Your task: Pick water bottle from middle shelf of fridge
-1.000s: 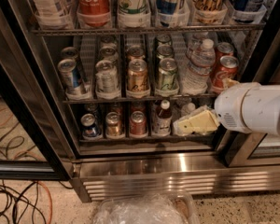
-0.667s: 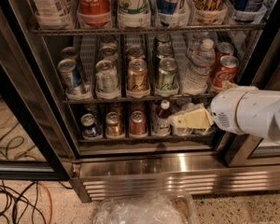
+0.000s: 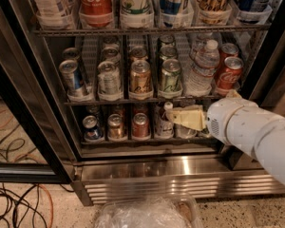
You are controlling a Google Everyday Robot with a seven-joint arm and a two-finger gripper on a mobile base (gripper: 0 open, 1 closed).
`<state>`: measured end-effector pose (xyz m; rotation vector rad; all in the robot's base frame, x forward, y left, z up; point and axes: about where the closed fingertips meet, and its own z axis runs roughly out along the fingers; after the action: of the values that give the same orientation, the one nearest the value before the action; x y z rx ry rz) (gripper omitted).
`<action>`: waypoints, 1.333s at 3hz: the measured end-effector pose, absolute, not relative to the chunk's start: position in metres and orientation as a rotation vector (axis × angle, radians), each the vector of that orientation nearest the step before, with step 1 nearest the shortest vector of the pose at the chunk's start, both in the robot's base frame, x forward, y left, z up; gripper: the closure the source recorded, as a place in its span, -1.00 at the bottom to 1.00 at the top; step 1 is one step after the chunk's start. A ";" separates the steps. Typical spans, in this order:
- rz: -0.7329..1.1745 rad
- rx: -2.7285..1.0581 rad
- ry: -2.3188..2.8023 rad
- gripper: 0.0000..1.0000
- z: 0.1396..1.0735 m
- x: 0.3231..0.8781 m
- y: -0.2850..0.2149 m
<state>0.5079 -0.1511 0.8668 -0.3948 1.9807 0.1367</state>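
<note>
The water bottle (image 3: 202, 68), clear ribbed plastic with a white cap, stands on the middle shelf (image 3: 133, 100) of the fridge (image 3: 171, 172), right of a row of cans and left of two red cola cans (image 3: 228, 73). My gripper (image 3: 186, 118), cream-coloured at the end of a white arm, hovers in front of the lower shelf. It is below and slightly left of the water bottle and apart from it. It hides part of the lower shelf's right side.
The top rack (image 3: 147, 30) holds drink cans. Several cans (image 3: 140, 77) fill the middle shelf's left lanes. Lower-shelf cans (image 3: 117, 126) and a small bottle (image 3: 165, 120) stand by the gripper. A black door frame (image 3: 23, 127) is at left, cables (image 3: 14, 208) on the floor, crumpled plastic (image 3: 142, 215) below.
My gripper and arm have moved a little to the left, closer to the fridge's front. The bottle and cans have not moved.
</note>
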 end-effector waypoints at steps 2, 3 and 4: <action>0.106 -0.342 1.932 -1.00 0.876 0.515 -0.159; 0.083 -0.299 1.909 -1.00 0.877 0.515 -0.168; 0.056 -0.250 1.835 -1.00 0.876 0.527 -0.172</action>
<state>0.5270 -0.1718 0.8764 -0.2501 1.8350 0.0559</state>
